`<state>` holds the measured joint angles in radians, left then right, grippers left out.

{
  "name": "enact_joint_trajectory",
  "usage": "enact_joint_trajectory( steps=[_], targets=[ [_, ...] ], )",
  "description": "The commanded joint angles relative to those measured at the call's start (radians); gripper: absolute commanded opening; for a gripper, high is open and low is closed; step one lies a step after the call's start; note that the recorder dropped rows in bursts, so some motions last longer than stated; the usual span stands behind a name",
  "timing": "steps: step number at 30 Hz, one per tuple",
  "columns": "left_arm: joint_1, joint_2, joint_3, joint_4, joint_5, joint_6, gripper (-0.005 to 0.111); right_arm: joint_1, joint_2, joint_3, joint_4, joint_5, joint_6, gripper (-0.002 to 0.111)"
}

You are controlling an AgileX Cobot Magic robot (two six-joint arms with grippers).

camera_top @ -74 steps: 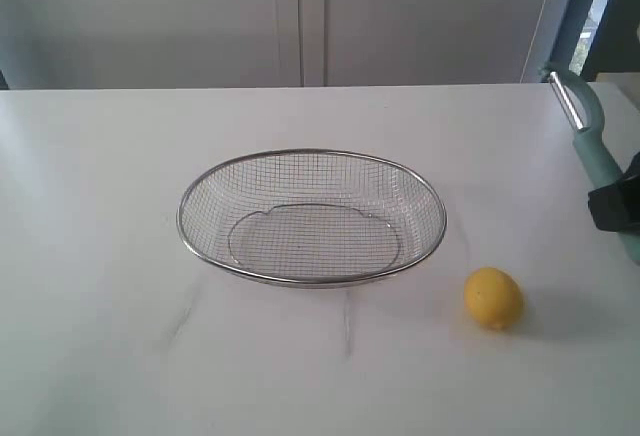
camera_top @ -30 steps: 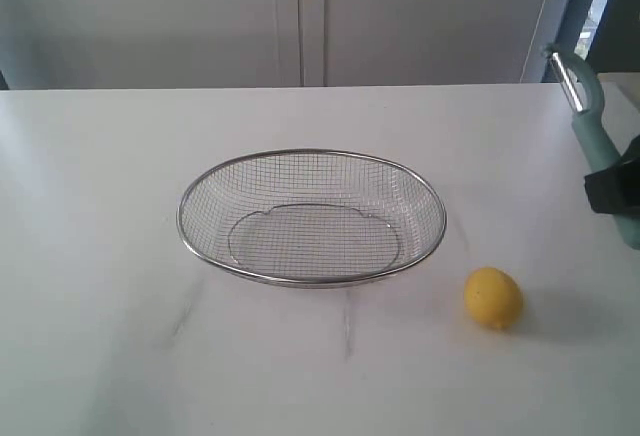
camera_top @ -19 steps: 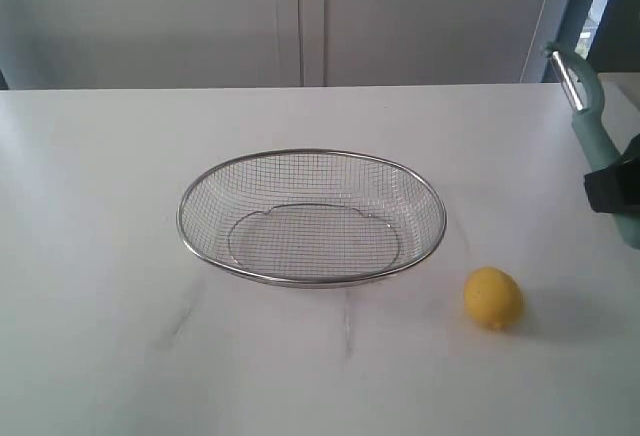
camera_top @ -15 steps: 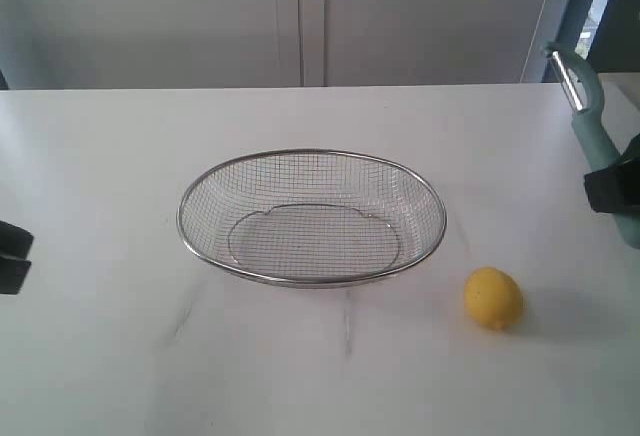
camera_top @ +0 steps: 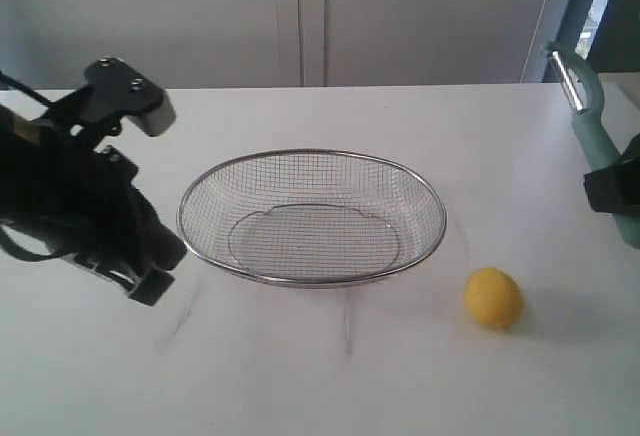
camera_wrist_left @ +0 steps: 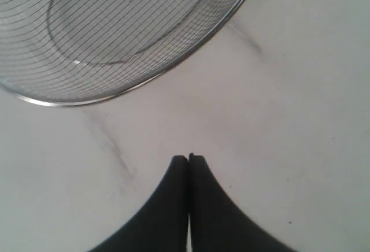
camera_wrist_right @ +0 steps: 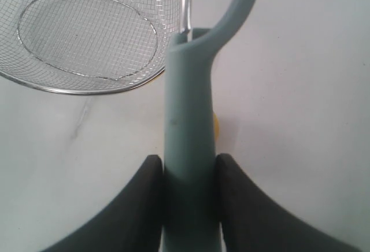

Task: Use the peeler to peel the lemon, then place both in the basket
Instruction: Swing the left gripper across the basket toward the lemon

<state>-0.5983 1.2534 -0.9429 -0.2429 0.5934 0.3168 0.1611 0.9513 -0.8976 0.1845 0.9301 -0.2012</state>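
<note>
The yellow lemon (camera_top: pixel 493 298) lies on the white table to the right of the wire mesh basket (camera_top: pixel 312 216). At the right edge, my right gripper (camera_top: pixel 612 196) is shut on the teal handle of the peeler (camera_top: pixel 585 116), held above the table with its blade end up. In the right wrist view the peeler (camera_wrist_right: pixel 189 119) sits between the two black fingers (camera_wrist_right: pixel 144 188), and a sliver of the lemon (camera_wrist_right: pixel 215 126) shows behind the handle. My left gripper (camera_top: pixel 148 284) hangs well above the table just left of the basket, shut with nothing in it; its tips (camera_wrist_left: pixel 189 158) touch.
The basket rim (camera_wrist_left: pixel 173 70) lies close ahead of the left fingers. Faint grey veins mark the white tabletop (camera_top: pixel 350 356). A grey cabinet wall (camera_top: pixel 300 16) runs along the back of the table.
The left arm has swung in from the left edge to beside the basket. The right gripper with the peeler, the lemon and the basket have stayed put.
</note>
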Motion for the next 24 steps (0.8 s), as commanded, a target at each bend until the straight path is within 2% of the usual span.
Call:
enact_joint_trajectory(
  steps=[1,10,16,19,24],
  targets=[
    [-0.087,0.099,-0.087,-0.013,0.024,0.006,0.0,-0.004,-0.007,0.004,0.004,-0.016,-0.003,0.0],
    [-0.229,0.313,-0.297,0.028,0.034,0.006,0.0,-0.004,-0.007,0.004,-0.002,-0.018,-0.001,0.0],
    [-0.294,0.464,-0.492,0.097,0.165,0.006,0.0,-0.004,-0.007,0.004,-0.007,-0.014,0.009,0.0],
    [-0.321,0.529,-0.605,0.102,0.216,0.006,0.0,-0.004,-0.007,0.004,-0.067,-0.013,0.054,0.0],
    [-0.359,0.606,-0.758,0.106,0.224,0.006,0.0,-0.004,-0.017,0.004,-0.202,0.006,0.192,0.0]
  ],
)
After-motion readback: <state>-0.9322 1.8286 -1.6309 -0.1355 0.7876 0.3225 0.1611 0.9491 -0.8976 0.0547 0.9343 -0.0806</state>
